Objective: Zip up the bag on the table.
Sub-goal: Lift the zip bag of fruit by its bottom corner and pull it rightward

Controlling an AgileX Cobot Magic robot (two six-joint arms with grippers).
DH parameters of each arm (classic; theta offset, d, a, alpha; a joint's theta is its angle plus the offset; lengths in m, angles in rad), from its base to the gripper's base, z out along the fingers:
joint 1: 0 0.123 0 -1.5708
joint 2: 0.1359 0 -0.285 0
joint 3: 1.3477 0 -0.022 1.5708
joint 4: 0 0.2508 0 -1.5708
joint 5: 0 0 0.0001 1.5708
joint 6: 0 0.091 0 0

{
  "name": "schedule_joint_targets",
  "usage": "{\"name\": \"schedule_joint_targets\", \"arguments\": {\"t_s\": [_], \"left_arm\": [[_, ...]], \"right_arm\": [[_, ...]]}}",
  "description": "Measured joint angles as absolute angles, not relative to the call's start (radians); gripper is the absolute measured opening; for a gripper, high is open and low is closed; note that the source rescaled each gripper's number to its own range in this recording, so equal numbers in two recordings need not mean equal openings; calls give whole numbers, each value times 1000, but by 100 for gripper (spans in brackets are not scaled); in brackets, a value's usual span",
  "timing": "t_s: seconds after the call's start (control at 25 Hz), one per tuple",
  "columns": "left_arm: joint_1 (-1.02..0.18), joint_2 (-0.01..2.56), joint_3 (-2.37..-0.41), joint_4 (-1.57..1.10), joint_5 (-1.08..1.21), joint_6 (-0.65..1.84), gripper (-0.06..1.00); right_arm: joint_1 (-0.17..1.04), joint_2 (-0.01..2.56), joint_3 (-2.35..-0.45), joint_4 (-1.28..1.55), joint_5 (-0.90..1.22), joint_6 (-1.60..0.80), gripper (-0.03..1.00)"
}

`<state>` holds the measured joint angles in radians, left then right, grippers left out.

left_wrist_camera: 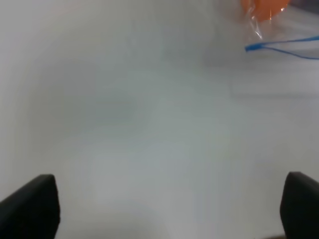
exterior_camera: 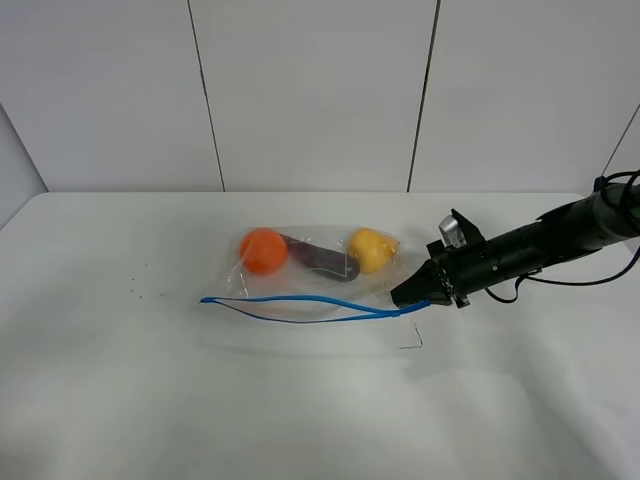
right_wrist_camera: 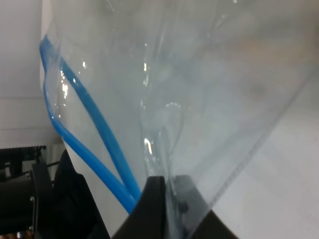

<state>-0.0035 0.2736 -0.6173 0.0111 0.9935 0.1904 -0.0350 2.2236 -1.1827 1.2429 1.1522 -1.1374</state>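
Observation:
The clear bag (exterior_camera: 310,275) lies in the middle of the white table (exterior_camera: 150,400), with orange, dark purple and yellow items inside. Its blue zip strip (exterior_camera: 300,300) runs along the near edge, and the two strands gape apart. My right gripper (exterior_camera: 405,297) is shut on the bag's right corner, next to the strip's end. The right wrist view shows its fingertips (right_wrist_camera: 167,191) pinching the plastic (right_wrist_camera: 199,74) beside the strip (right_wrist_camera: 84,104). My left gripper (left_wrist_camera: 164,209) is open and empty over bare table (left_wrist_camera: 149,124). The bag's left corner (left_wrist_camera: 284,30) lies well ahead of it. The left arm is outside the exterior view.
A thin dark mark (exterior_camera: 410,340) lies on the table just in front of the right gripper. A few tiny specks (exterior_camera: 135,290) sit left of the bag. A white panelled wall (exterior_camera: 310,90) stands behind the table's far edge.

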Motion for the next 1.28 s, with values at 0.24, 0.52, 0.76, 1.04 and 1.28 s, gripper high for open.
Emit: {"name": "schedule_joint_targets", "arguments": {"t_s": [0.24,0.52,0.76,1.04,1.28], "left_arm": [[-7,617,-871,-17,913,323,89],[-199,845,-1021,80,826,362,87],[-524,936,-1025,513,813,104,86],[-982,1166,-937,1133,838,-285,86],[-1211,1418,-902,1472,834,-649,86]], "right_arm": [[-35,2224,-1183,1243,1168,-1115,0],[-35,2224,-1183,1236,1175,-1090,0],[-35,2224,-1183,1231,1176,-1072,0],[-35,2224,-1183,1230,1178,-1056,0],[-35,2224,-1183,1231,1194,-1047,0]]}}
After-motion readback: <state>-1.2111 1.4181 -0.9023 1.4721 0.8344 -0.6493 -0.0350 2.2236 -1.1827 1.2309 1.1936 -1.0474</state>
